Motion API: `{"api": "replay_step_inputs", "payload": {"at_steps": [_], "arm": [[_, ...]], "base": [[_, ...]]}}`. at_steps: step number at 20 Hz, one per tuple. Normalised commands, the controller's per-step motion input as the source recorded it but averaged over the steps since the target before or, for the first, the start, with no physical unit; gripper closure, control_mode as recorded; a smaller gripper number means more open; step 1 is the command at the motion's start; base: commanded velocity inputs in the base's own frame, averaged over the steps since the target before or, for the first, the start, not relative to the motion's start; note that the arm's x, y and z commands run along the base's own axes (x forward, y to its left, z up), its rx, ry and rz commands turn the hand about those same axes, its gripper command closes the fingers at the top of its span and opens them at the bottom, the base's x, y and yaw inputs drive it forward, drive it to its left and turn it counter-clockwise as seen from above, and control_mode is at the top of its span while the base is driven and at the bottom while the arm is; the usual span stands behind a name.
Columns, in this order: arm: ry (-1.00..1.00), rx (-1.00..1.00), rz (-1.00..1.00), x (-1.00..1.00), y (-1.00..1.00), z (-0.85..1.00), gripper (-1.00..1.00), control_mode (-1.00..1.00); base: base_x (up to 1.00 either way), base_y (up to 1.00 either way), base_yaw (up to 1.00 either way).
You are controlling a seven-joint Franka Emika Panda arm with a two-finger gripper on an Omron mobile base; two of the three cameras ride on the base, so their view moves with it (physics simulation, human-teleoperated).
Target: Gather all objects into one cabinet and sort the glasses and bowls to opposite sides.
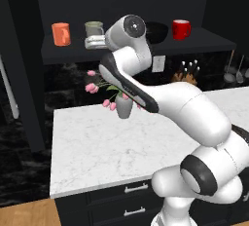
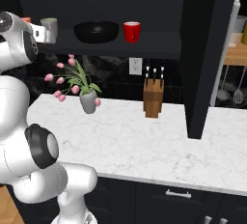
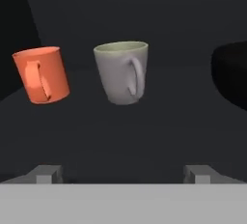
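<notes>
On the dark shelf of the black cabinet stand an orange mug, a pale grey mug, a wide black bowl and a red mug, left to right. My gripper hovers open at the shelf's front edge, just short of the grey mug, with nothing between its fingertips. In the hand view the orange mug is left of the grey one and the bowl's edge is at the right. My arm hides part of the bowl in the left base view. The cabinet door stands open at the right.
A grey vase of pink tulips stands on the white marble counter under the shelf, close to my forearm. A wooden knife block sits by the back wall, and utensils hang at the far right.
</notes>
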Motion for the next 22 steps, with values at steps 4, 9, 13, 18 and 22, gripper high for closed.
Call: {"api": "replay_step_inputs", "payload": {"at_steps": [4, 9, 13, 18, 22], "arm": [[0.0, 0.06, -0.04, -0.37, -0.75, 0.0, -1.0, -1.0], [0.0, 0.04, -0.04, -0.3, -0.73, 0.0, -1.0, -1.0], [0.0, 0.03, -0.05, -0.16, -0.68, 0.0, -1.0, -1.0], [0.0, 0.02, -0.03, -0.19, -0.68, 0.0, -1.0, -1.0], [0.0, 0.01, -0.04, -0.11, -0.58, 0.0, -1.0, -1.0]], "base": [[0.0, 0.0, 0.0], [0.0, 0.0, 0.0], [0.0, 0.0, 0.0], [0.0, 0.0, 0.0], [0.0, 0.0, 0.0]]}}
